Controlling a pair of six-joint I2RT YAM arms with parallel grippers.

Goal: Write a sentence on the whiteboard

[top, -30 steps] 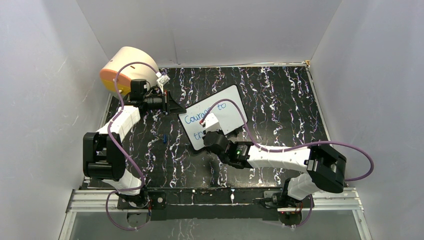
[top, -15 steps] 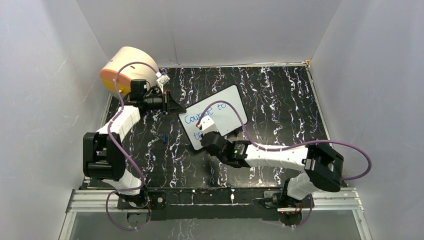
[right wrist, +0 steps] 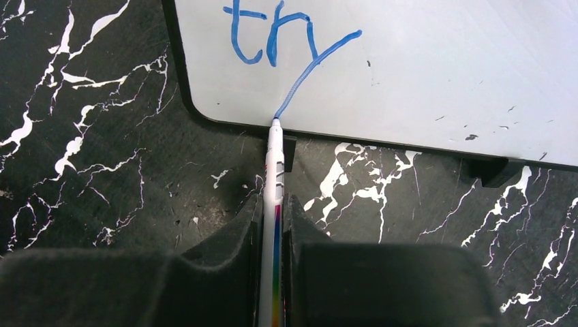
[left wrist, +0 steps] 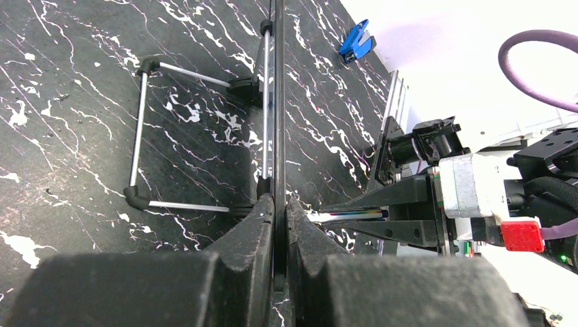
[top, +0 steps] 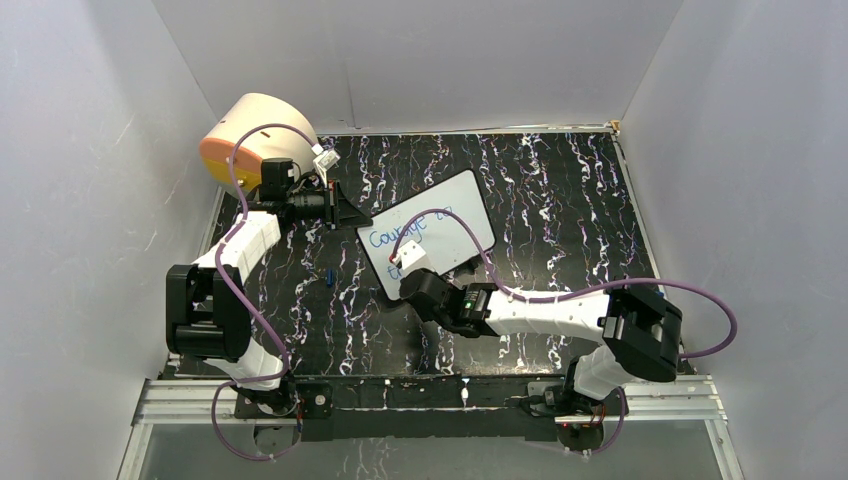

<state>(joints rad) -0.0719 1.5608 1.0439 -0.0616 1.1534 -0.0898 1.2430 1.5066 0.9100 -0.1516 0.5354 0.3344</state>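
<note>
Whiteboard [top: 462,212] is laid slanted on the table [top: 560,200], its rim pinched by the closed left gripper [left wrist: 275,204]. Marker [right wrist: 275,163] is clamped in the right gripper [right wrist: 272,204] — tip set at the lower rim, ending "try" of the blue sentence [right wrist: 269,37].

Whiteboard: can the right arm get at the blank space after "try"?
Probably yes. The right end effector holds the marker with its tip at the near rim of the whiteboard below "try", and the blank face beside it has nothing lying across it.
</note>
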